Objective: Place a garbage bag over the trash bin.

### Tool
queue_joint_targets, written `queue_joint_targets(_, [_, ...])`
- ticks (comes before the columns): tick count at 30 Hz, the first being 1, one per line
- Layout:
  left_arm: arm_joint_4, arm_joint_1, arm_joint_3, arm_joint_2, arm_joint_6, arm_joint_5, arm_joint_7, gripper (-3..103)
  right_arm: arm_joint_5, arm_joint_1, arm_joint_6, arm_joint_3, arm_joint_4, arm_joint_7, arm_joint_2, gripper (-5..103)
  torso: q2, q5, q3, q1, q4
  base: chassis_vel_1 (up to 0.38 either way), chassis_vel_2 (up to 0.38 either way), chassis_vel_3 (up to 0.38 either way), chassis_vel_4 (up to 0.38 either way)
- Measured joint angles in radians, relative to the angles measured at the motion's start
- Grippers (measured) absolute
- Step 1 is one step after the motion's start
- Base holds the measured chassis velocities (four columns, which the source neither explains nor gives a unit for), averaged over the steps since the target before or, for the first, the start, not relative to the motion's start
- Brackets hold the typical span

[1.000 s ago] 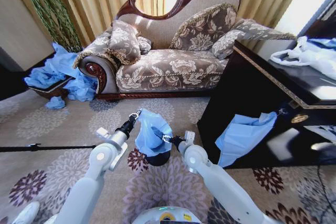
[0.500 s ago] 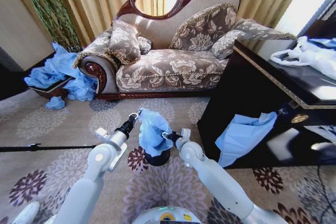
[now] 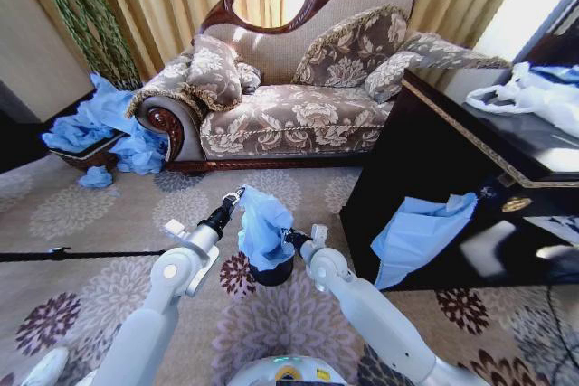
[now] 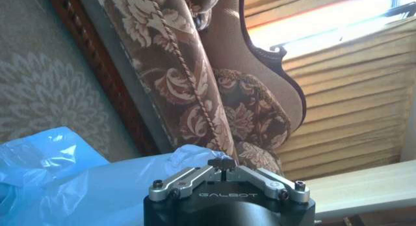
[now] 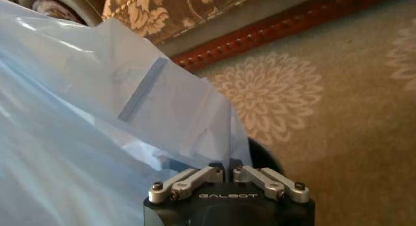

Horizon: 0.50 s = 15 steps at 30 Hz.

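The light-blue garbage bag (image 3: pixel 264 226) hangs draped over the small black trash bin (image 3: pixel 271 273) on the carpet in front of the sofa; just the bin's lower part shows under it. My left gripper (image 3: pixel 237 196) is shut on the bag's top corner, up and to the left of the bin. My right gripper (image 3: pixel 291 238) is shut on the bag's right edge, just above the bin. In the left wrist view the closed fingertips (image 4: pixel 224 163) pinch the bag (image 4: pixel 97 187). In the right wrist view the gripper (image 5: pixel 227 168) nips the bag (image 5: pixel 97 138), with the bin's dark rim (image 5: pixel 268 160) just beyond.
The floral sofa (image 3: pixel 298 106) stands behind the bin. A dark cabinet (image 3: pixel 434 160) is close on the right, with a flat blue sheet (image 3: pixel 421 232) hanging on it and white bags (image 3: pixel 534 97) on top. A basket with blue bags (image 3: pixel 95 137) sits far left. A black rod (image 3: pixel 81 253) lies on the carpet.
My right gripper has gone from open to shut on the bag's right edge, and the bag hangs much as before. The left gripper has stayed in place.
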Motion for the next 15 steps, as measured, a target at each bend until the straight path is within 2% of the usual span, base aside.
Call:
queue_joint_targets(2, [0.004,-0.006,0.002,0.000,0.000,0.000,0.000,0,0.026,-0.006,0.002,0.005,0.013,-0.001,-0.003,2,0.000,0.0000,0.000,0.000,0.0000,0.000,0.000,0.000,0.000])
queue_joint_targets(5, [0.013,-0.024,0.009,0.000,0.000,0.000,0.000,0,0.130,-0.039,0.005,0.031,0.065,-0.001,-0.018,0,0.000,0.0000,0.000,0.000,-0.0001,0.000,0.000,0.000,0.000])
queue_joint_targets(10, [0.017,-0.035,0.015,0.002,0.000,0.000,0.000,0,0.166,-0.080,0.011,0.064,0.116,-0.003,-0.040,0,0.000,0.0002,0.000,0.000,-0.0002,0.000,0.000,0.000,0.000])
queue_joint_targets(15, [0.015,-0.038,0.023,0.002,0.000,0.000,-0.003,0,0.198,-0.113,0.004,0.119,0.218,0.008,-0.098,0,0.000,0.0000,0.000,0.000,-0.0001,0.000,0.000,0.000,0.000])
